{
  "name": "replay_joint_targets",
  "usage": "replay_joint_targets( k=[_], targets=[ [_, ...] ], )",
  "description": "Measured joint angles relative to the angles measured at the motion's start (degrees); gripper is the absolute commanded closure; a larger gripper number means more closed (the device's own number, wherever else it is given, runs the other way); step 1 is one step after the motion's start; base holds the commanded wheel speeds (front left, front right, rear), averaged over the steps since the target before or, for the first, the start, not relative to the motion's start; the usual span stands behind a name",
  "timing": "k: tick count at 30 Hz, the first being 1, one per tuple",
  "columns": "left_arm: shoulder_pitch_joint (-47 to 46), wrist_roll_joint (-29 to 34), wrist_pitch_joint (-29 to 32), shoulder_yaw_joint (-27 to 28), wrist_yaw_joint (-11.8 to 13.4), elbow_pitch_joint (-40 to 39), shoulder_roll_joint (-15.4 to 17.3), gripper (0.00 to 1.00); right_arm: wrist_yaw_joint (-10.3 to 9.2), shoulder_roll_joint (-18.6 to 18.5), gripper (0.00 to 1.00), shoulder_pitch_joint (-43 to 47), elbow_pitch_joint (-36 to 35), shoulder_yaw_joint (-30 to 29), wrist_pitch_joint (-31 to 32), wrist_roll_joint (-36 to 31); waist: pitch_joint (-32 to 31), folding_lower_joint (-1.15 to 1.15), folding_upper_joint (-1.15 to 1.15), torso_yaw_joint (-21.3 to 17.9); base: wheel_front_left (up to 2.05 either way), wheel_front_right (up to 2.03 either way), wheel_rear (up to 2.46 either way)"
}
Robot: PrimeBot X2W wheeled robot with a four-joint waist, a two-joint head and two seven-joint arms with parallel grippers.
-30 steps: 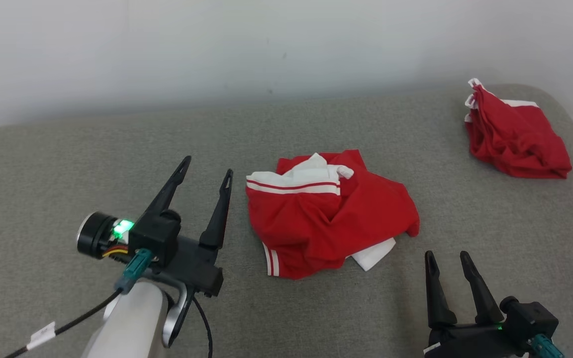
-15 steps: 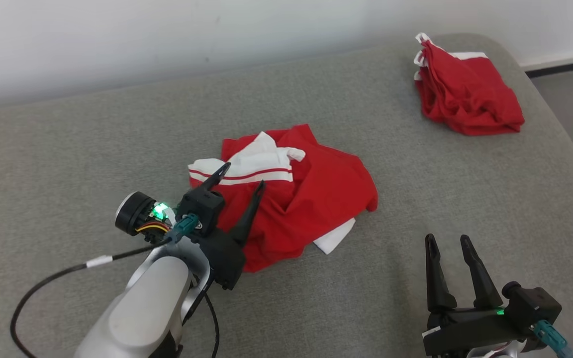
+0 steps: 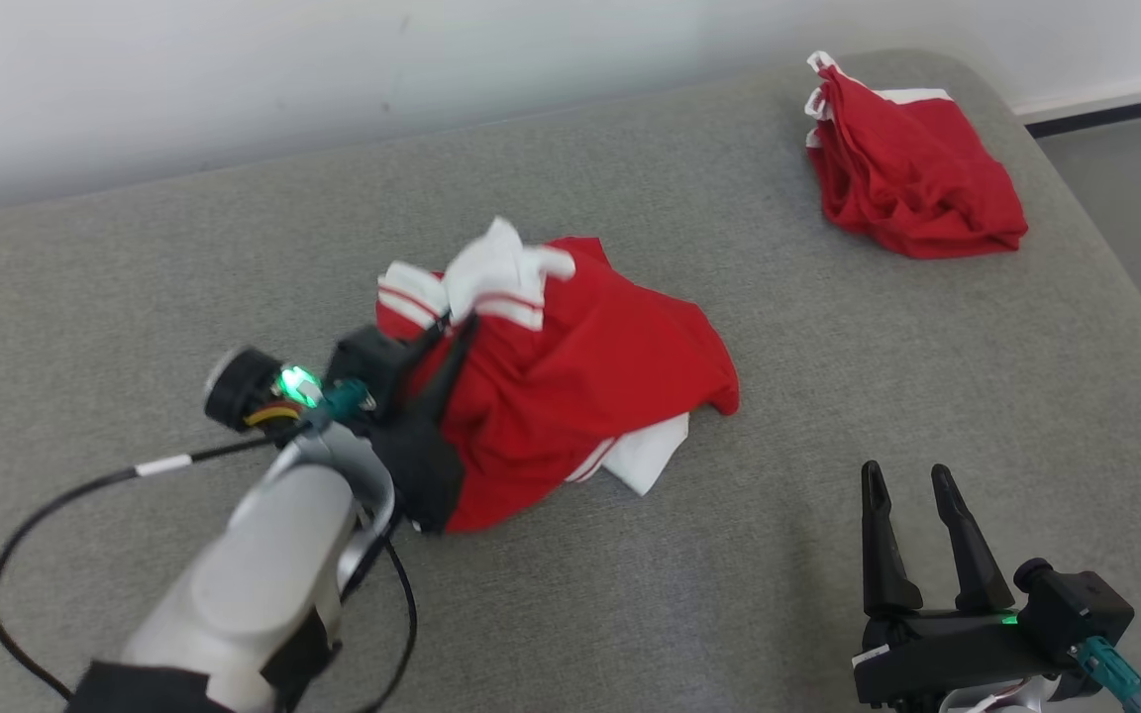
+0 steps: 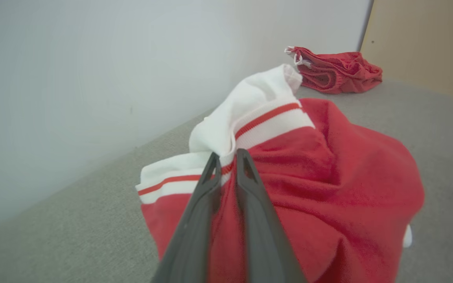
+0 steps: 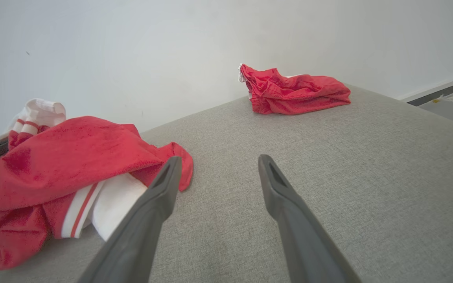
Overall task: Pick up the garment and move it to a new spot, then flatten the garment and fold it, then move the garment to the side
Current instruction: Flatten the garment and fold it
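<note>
The garment, heaped at the middle of the grey cushion, is pinched at its striped white hem by the left gripper, presumably for lifting; the right gripper is held spread, empty.

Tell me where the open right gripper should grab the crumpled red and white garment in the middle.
Probably the white flap poking out at the near right edge of the garment. It lies flat and free on the grey cushion, facing the right gripper, so come in low from the right. The left gripper pinches the striped band at the opposite end.
</note>
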Motion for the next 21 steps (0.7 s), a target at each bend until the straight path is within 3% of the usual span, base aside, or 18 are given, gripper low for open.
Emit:
replay_joint_targets(
  k=[6, 12, 17, 21],
  targets=[
    [-3.96, -0.04, -2.30, 4.10, 1.85, -4.21, 1.96, 1.00, 0.00, 0.01, 0.00, 0.28, -0.14, -0.19, 0.00, -0.32, -0.85, 0.00, 0.00, 2.28, 0.00, 0.00, 0.00],
    [-3.76, 1.16, -2.68, 9.92, 4.77, -15.32, 7.26, 1.00, 0.00, 0.02, 0.00, 0.68, -0.14, -0.13, 0.00, -0.51, -1.92, 0.00, 0.00, 5.28, 0.00, 0.00, 0.00],
    [3.56, 1.98, -2.69, 13.12, 6.86, -23.81, 10.35, 1.00, 0.00, 0.01, 0.00, 1.62, 0.07, 0.01, 0.00, -0.57, -2.97, 0.00, 0.00, 7.59, 0.00, 0.00, 0.00],
    [10.30, 1.98, -2.69, 13.32, 7.61, -27.42, 9.81, 1.00, 0.00, 0.03, 0.00, 2.12, 0.30, 0.29, 0.00, -0.68, -3.64, -0.01, 0.00, 9.31, 0.00, 0.00, 0.00]
  ],
)
